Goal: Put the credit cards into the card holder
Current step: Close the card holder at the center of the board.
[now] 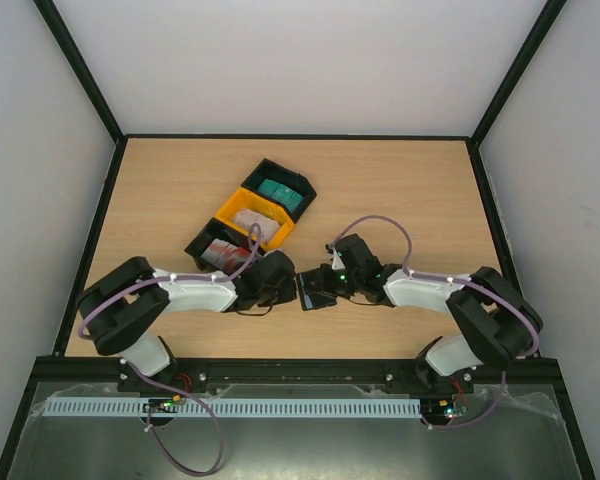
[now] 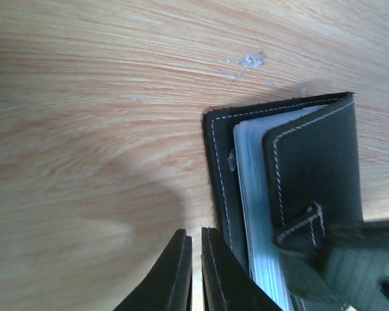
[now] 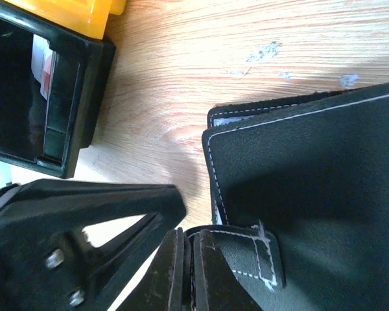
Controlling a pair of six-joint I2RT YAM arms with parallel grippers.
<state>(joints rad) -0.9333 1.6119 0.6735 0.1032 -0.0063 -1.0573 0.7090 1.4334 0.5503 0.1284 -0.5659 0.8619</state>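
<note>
**Step in hand:** handling the cover of the black stitched folding card holder (image 1: 315, 292). It lies on the wooden table (image 1: 400, 190), between the two grippers.

- **Right gripper** (image 3: 185, 272): clamped on the card holder's stitched strap tab (image 3: 262, 256). The cover stands partly open over the stack of clear sleeves (image 2: 253, 214).
- **Left gripper** (image 2: 193, 272): just beside the card holder's open edge, fingers nearly together with only a thin slit between them. No card is pinched there.
- **Credit cards:** teal (image 1: 280, 191), grey-white (image 1: 263, 228) and red-and-white (image 1: 220, 255). They lie in the row of black and yellow plastic bins (image 1: 235, 212), behind and to the left of the card holder.

**Procedure:** hold the tab steady. Align a card's edge parallel to a sleeve mouth and feed it in at a shallow angle. Pulling the tab too far would probably drag the card holder.
</note>
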